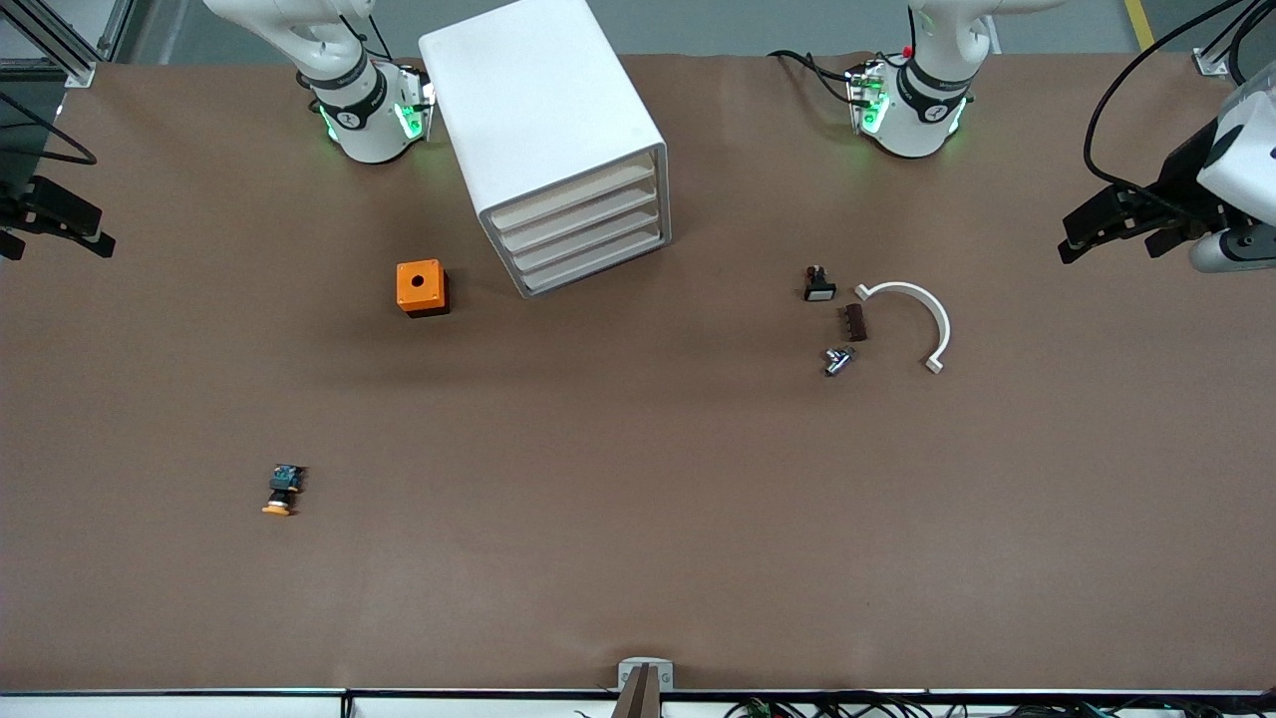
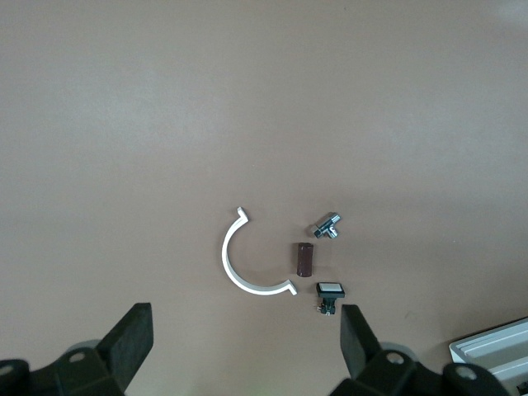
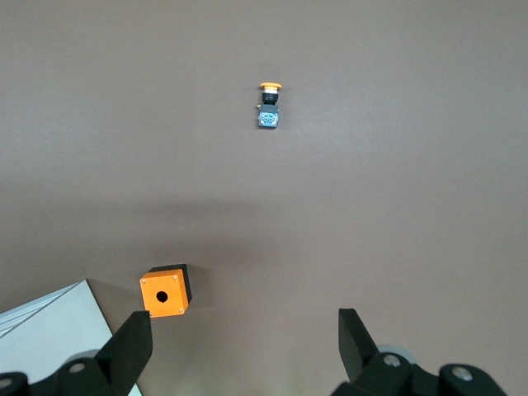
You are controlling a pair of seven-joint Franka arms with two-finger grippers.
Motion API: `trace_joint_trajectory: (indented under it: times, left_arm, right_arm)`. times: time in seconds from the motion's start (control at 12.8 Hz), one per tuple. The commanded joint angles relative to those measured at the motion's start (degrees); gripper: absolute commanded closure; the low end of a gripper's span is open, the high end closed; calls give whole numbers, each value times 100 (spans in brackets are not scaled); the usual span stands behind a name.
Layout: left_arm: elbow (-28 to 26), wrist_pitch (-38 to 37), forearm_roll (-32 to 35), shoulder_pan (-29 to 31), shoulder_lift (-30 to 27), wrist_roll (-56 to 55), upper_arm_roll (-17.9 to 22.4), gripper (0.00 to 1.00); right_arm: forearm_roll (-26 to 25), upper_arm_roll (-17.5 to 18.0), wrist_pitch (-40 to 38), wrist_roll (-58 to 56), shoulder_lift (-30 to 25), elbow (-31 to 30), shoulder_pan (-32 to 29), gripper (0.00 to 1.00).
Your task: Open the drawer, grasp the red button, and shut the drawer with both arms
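The white cabinet [image 1: 543,110] stands between the two arm bases, with four shallow drawers stacked in its front. The topmost drawer [image 1: 573,191] is shut, flush like the three below it. The button is in view. My left gripper [image 1: 1112,237] hangs high over the left arm's end of the table, open and holding nothing; in its wrist view [image 2: 246,322] a few small things lie on the table well below the fingers. My right gripper [image 1: 55,234] hangs open over the right arm's end [image 3: 243,323], with the cabinet's corner [image 3: 49,322] at the frame's edge.
An orange cube with a hole [image 1: 421,287] [image 3: 165,290] sits beside the cabinet. An orange-capped button [image 1: 283,490] [image 3: 269,106] lies nearer the front camera. Toward the left arm's end lie a white arc [image 1: 938,319] [image 2: 225,256], a brown block [image 1: 855,322], a metal fitting [image 1: 837,360] and a white-capped switch [image 1: 818,285].
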Motion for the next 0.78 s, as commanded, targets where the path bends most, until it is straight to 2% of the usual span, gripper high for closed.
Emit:
trace_joint_trajectory:
  times: [0.0, 0.31, 0.47, 0.7]
  left_arm:
    - [69, -39, 134, -6, -1, 133, 12, 0]
    - [77, -39, 134, 65, 69, 89, 12, 0]
    - [34, -48, 126, 335, 148, 45, 12, 0]
    - [51, -66, 125, 513, 551, 36, 12, 0]
  right_arm:
    - [6, 50, -82, -14, 18, 109, -37, 0]
    - [15, 50, -38, -13, 18, 100, -28, 0]
    - [14, 59, -29, -13, 27, 100, -28, 0]
    - [23, 59, 111, -40, 53, 100, -19, 0]
